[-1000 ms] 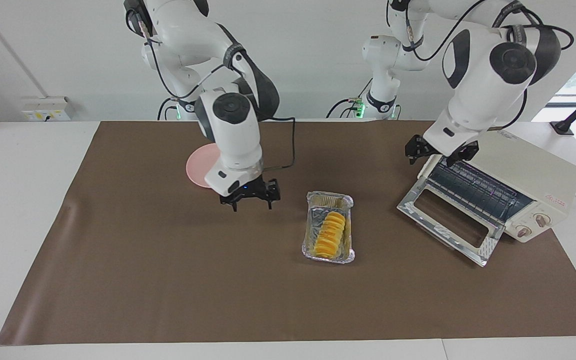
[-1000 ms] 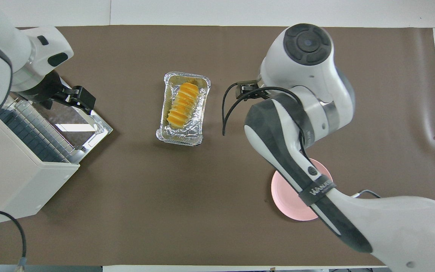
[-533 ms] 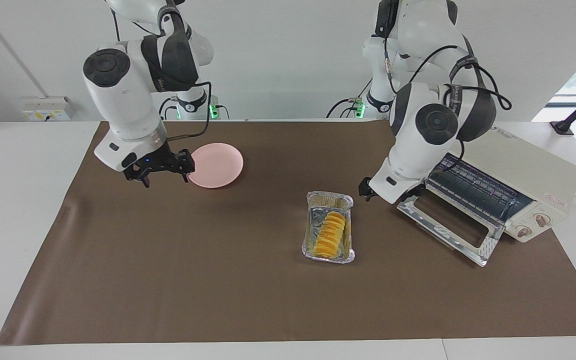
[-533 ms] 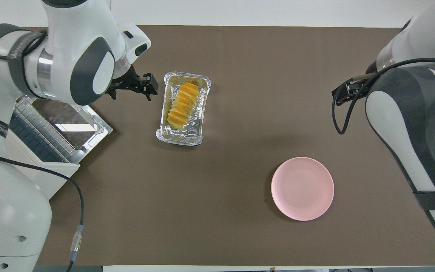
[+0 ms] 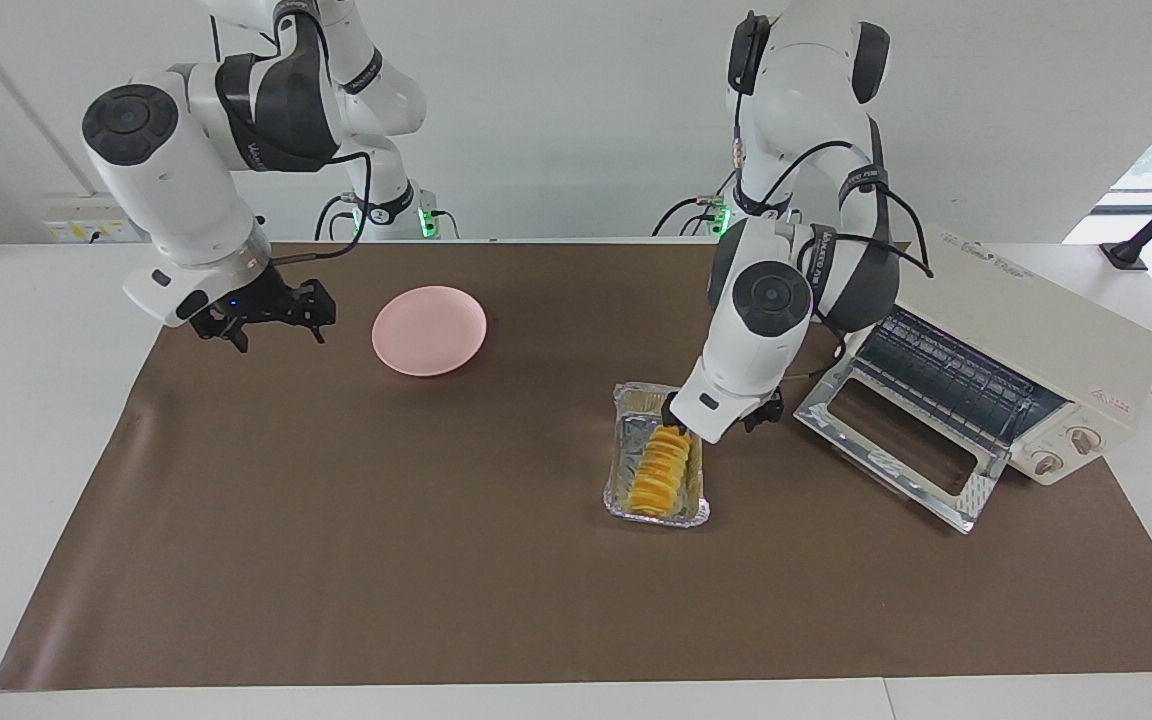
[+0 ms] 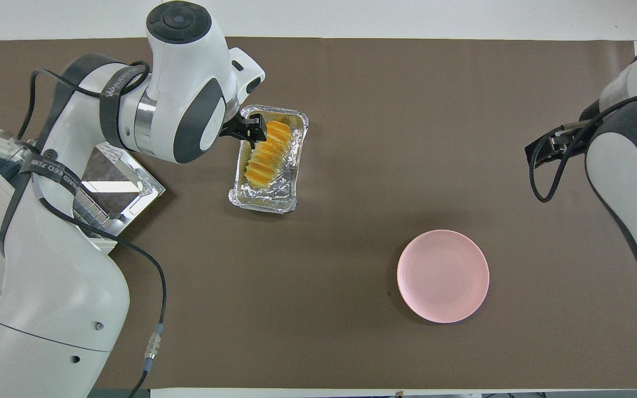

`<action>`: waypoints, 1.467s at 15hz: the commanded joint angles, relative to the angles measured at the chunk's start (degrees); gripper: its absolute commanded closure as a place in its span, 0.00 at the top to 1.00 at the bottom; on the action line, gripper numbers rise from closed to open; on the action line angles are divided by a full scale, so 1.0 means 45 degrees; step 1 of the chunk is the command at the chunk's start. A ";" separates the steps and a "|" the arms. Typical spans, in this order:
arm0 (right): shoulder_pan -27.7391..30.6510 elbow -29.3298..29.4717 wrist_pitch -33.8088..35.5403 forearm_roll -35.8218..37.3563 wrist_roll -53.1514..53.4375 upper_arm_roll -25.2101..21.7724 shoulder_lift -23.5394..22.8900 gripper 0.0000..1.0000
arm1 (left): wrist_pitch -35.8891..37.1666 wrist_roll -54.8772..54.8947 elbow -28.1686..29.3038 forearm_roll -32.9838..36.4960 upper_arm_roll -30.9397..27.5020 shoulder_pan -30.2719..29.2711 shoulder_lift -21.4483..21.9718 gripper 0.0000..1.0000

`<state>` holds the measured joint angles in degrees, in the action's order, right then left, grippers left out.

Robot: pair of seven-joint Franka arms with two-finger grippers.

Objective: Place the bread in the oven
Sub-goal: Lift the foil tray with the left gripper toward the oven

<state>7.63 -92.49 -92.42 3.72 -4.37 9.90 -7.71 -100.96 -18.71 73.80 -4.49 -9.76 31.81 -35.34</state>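
The bread [image 5: 660, 472], a ridged yellow-orange loaf, lies in a crinkled silver foil tray [image 5: 624, 508] in the middle of the brown mat; it also shows in the overhead view [image 6: 266, 157]. My left gripper [image 5: 720, 422] hangs open over the tray's edge on the oven's side, just above the bread and holding nothing; the overhead view shows the gripper [image 6: 250, 130] by one end of the loaf. The cream-white oven [image 5: 1046, 340] stands at the left arm's end, its glass door [image 5: 891, 440] dropped open. My right gripper [image 5: 266, 318] is open and empty, up over the mat at the right arm's end.
A round pink plate [image 5: 429, 330] lies on the mat between the right gripper and the tray, nearer to the robots than the tray; it also shows in the overhead view [image 6: 443, 275]. The open oven door [image 6: 114, 182] lies beside the tray.
My left gripper has swung from the oven door's edge to over the foil tray and lowered toward the bread. My right gripper has drawn back past the pink plate toward its own end.
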 commanded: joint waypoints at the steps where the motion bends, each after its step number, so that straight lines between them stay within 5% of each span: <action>1: 0.0315 -0.1356 -0.0318 -0.0414 -0.0046 0.0144 0.0986 1.00 | -0.0902 -0.0139 0.0492 -0.0271 -0.0078 0.0041 -0.0095 0.93; 2: 0.0335 -0.1825 -0.0611 -0.0551 0.0110 0.0144 0.1377 1.00 | -0.1001 -0.0178 0.0610 -0.0310 -0.0059 -0.0036 -0.0095 0.85; 5: 0.0179 -0.2123 -0.0829 -0.0553 0.0520 0.0163 0.1790 1.00 | -0.0826 -0.0877 0.0299 -0.1304 -0.0098 0.0216 -0.0154 0.84; 11: 0.0413 -0.1245 -0.1508 -0.0436 0.0521 0.0144 0.1498 1.00 | -0.1759 -0.2851 0.0356 -0.1424 -0.0078 0.1973 -0.0232 0.84; 19: 0.0822 -0.0990 -0.1437 -0.0436 0.0775 0.0143 0.1400 1.00 | -0.2468 -0.3538 0.0456 -0.1443 -0.0098 0.2581 -0.0954 0.81; 22: -0.0651 -0.0990 -0.1141 -0.0455 0.0736 -0.1332 0.1400 1.00 | -0.2506 -0.3538 0.0435 -0.1443 -0.0098 0.2561 -0.0974 0.71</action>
<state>9.07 -97.52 -98.55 2.47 -1.46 8.37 -1.20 -111.64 -34.07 76.24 -10.10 -9.26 42.92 -39.65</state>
